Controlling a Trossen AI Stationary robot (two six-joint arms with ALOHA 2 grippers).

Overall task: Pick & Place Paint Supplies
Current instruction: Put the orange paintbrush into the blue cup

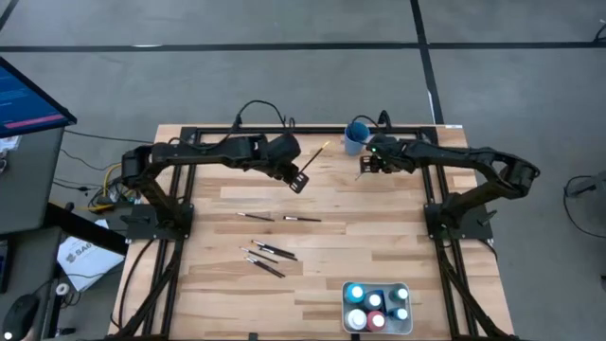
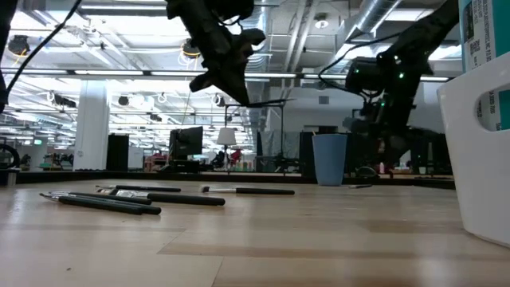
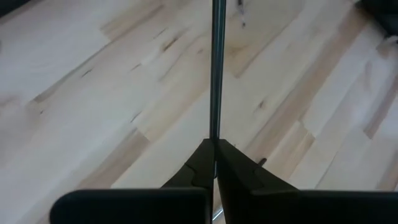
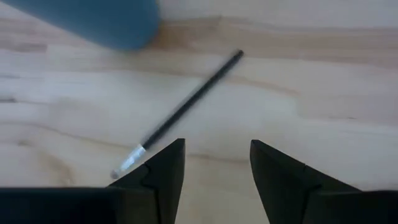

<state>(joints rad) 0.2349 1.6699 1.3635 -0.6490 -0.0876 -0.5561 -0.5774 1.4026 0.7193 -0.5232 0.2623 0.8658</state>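
Note:
My left gripper (image 1: 300, 180) is above the table's middle, shut on a thin dark paintbrush (image 1: 315, 160) whose pale tip points toward the blue cup (image 1: 357, 137). My right gripper (image 4: 214, 146) stands open just in front of the cup, over another paintbrush (image 4: 186, 109) that lies flat on the wood. That brush's pale tip (image 4: 127, 163) is beside one of the right gripper's fingers. Several more brushes (image 1: 268, 256) lie flat in the table's middle. Paint bottles (image 1: 377, 301) stand in the white tray (image 1: 407, 327) at the near right. My left gripper pinches the paintbrush's dark shaft (image 3: 215, 134) between its two shut fingers, which slant down from the table's left. The rest of the brush runs on past the fingertips toward the far right. The brush is lifted clear of the table.
The blue cup (image 2: 329, 158) stands at the far edge, close to my right gripper (image 2: 382, 119). Two brushes (image 1: 279, 218) lie end to end below my left gripper. The tray's white wall (image 2: 478, 159) rises at the near right. Bare wood lies between the brushes and the tray.

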